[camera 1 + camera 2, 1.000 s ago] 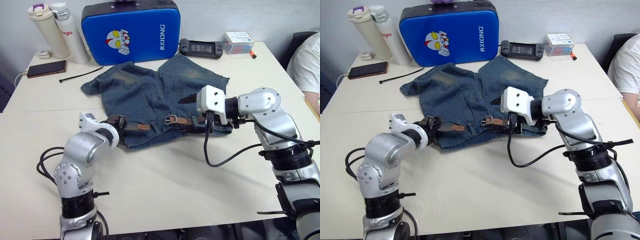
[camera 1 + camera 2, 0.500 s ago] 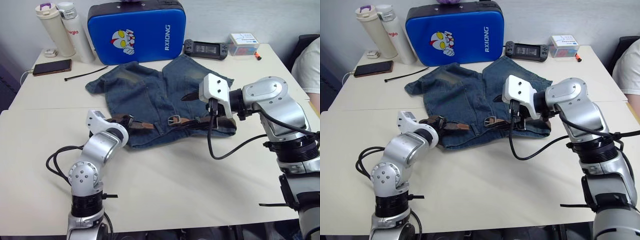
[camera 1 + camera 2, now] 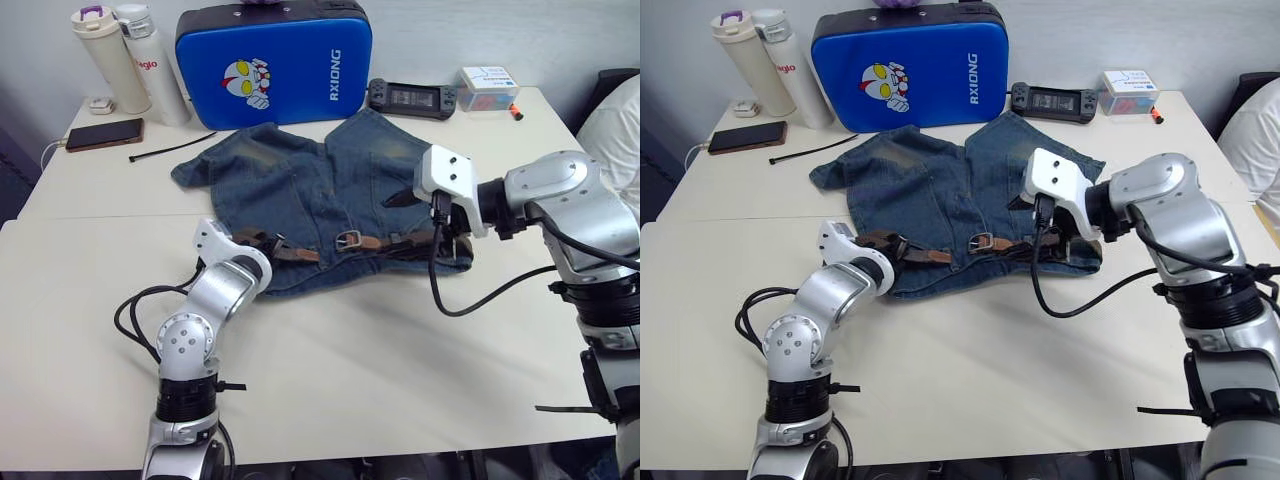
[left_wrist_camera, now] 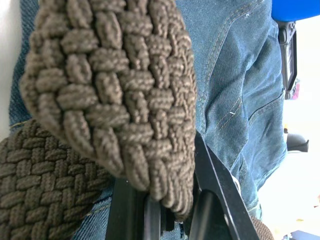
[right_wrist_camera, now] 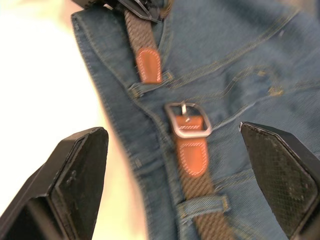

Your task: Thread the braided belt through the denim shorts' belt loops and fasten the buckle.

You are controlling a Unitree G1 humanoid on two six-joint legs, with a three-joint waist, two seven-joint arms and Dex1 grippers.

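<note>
On your cream tabletop [image 3: 330,380], the faded blue denim shorts [image 3: 300,185] lie flat before the blue case [image 3: 272,62]. The dark brown braided belt [image 5: 197,182] runs along their waistband, silver buckle [image 5: 187,119] unfastened. Your left gripper [image 3: 250,240] has its jaws pinching the belt's end; your right gripper [image 5: 172,165] hovers above, jaws spread wide.

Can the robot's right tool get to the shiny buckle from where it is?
Probably yes. The right tool is open, its fingers spread to either side, and the buckle lies uncovered on the denim shorts with nothing between them.
</note>
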